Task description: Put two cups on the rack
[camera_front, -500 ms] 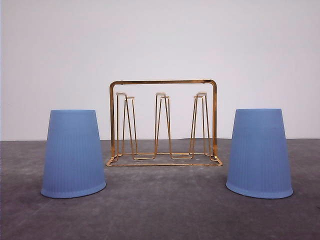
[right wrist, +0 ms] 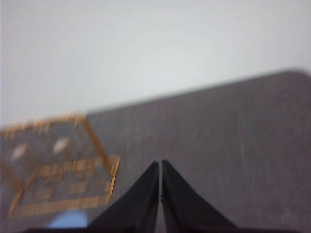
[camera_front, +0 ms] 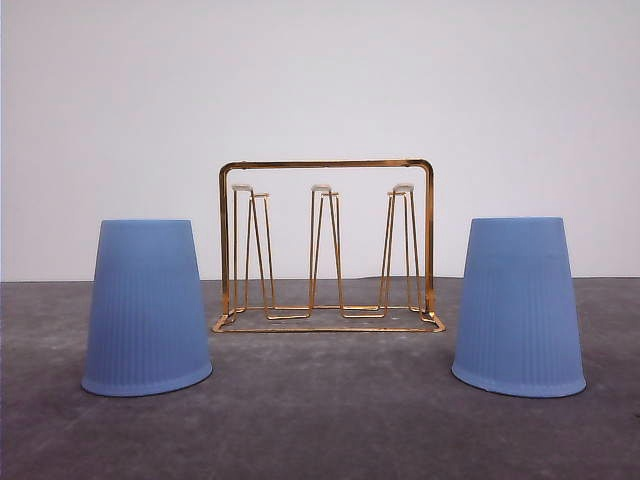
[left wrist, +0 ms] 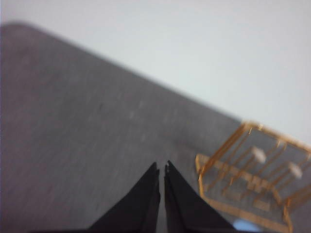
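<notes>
1. Plain white wall behind; dark grey tabletop (camera_front: 320, 420) below, matt and lightly mottled.
2. Gold wire rack (camera_front: 327, 246) at the middle of the tabletop, toward its far edge, upright on its rectangular base; every prong bare.
3. Left cup (camera_front: 147, 308) toward the left edge, nearer the front edge than the rack, mouth down on the surface, well apart from the rack.
4. Right cup (camera_front: 518, 307) toward the right edge, likewise mouth down, likewise nearer the front.
5. Progress, as a judgement: nothing done yet. Neither cup lifted, neither on a prong; both pickups and both placements left.
6. Left gripper (left wrist: 162, 170) in its wrist view: black fingers drawn together to a hairline slit, nothing between them, above bare tabletop with the rack off to one side. A sliver of blue at the picture's edge, probably a cup, too blurred to be sure.
7. Right gripper (right wrist: 160, 166) in its wrist view: fingers pressed together as well, empty, touching nothing, rack beyond.
8. Opening wide of both grippers needed before any grasp on a cup.
</notes>
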